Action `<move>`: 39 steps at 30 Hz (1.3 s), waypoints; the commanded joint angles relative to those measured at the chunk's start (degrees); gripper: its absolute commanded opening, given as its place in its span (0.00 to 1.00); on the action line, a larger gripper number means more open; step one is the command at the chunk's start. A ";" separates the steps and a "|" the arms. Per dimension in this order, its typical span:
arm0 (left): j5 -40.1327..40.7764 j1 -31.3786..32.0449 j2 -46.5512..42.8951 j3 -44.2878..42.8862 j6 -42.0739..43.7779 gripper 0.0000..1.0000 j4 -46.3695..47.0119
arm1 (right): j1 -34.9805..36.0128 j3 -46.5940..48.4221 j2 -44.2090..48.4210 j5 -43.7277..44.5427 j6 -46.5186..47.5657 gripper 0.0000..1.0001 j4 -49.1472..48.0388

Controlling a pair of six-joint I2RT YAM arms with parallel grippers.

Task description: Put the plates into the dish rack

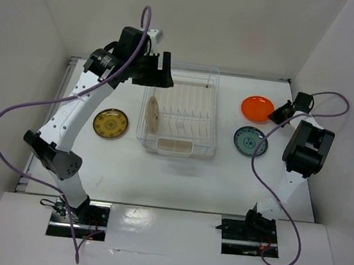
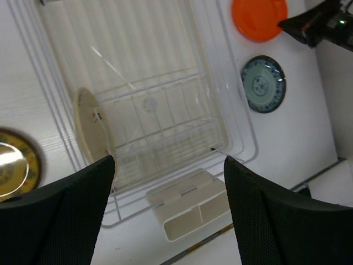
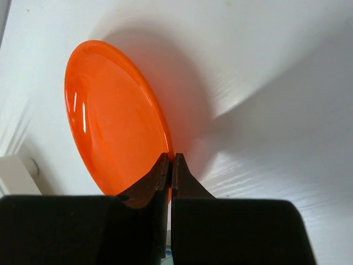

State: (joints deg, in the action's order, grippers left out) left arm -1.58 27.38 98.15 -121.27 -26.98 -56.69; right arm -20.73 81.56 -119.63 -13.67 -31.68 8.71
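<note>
The white wire dish rack [image 1: 213,111] sits mid-table; a pale beige plate [image 1: 153,113] stands upright in its left end. The yellow patterned plate [image 1: 111,124] lies flat to the left of the rack. The orange plate [image 1: 257,107] and the blue-green plate [image 1: 250,141] lie to its right. My left gripper [image 1: 162,71] is open and empty above the rack's far left corner. My right gripper [image 1: 275,113] is shut on the orange plate's right rim. The right wrist view shows the right gripper [image 3: 170,157] pinching the orange plate [image 3: 110,116] at its edge.
The left wrist view looks down on the rack [image 2: 242,138], its beige holder [image 2: 193,212], the beige plate [image 2: 91,130], the yellow plate [image 2: 14,168], the orange plate [image 2: 259,19] and the blue-green plate [image 2: 263,84]. White walls enclose the table.
</note>
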 commanded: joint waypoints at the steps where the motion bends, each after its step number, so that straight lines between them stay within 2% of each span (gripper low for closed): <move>1: -12.64 -0.74 -1.64 1.38 2.29 0.86 6.05 | 2.79 5.27 0.53 3.38 3.20 0.00 2.36; 11: -23.19 -1.27 -2.17 5.59 2.29 0.86 11.33 | 7.98 14.15 2.12 3.30 6.10 0.00 3.51; 12: -26.68 -1.97 -2.17 6.48 2.29 0.86 12.47 | 8.60 16.59 2.12 4.95 7.15 0.00 4.55; 14: -30.91 -2.85 -2.17 8.85 1.50 0.86 17.90 | 9.13 19.50 2.12 5.59 7.69 0.00 6.22; 16: -38.73 -4.61 -2.17 13.07 -0.61 0.86 22.91 | 10.53 22.76 2.73 6.63 8.48 0.00 7.46; 17: -41.28 -5.31 -2.17 15.52 -1.40 0.87 28.07 | 10.54 23.46 3.26 6.64 9.09 0.00 8.24; 19: -47.68 -6.46 -1.30 17.03 -3.95 0.87 32.76 | 11.15 24.61 4.93 6.64 9.62 0.00 8.78; 22: -53.24 -7.95 0.72 18.79 -7.37 0.88 41.18 | 12.20 25.40 7.56 6.03 10.85 0.00 8.78; 26: -56.07 -8.48 6.77 15.46 -9.14 0.88 45.17 | 14.22 25.40 11.34 4.88 12.69 0.00 8.78; 30: -55.29 -9.00 10.12 13.52 -9.76 0.88 48.33 | 16.51 23.83 16.61 4.88 13.31 0.00 7.56; 37: -54.75 -10.85 15.22 12.99 -13.44 0.87 56.14 | 20.37 22.77 21.20 -1.26 13.31 0.00 8.25; 39: -55.46 -12.16 16.37 12.99 -14.33 0.87 58.35 | 20.91 22.77 22.68 -5.83 12.53 0.00 8.95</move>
State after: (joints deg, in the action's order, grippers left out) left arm -54.59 16.86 113.45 -105.91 -39.33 -6.04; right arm -0.62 103.92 -100.07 -13.56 -18.94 18.11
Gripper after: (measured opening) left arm 0.870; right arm 0.026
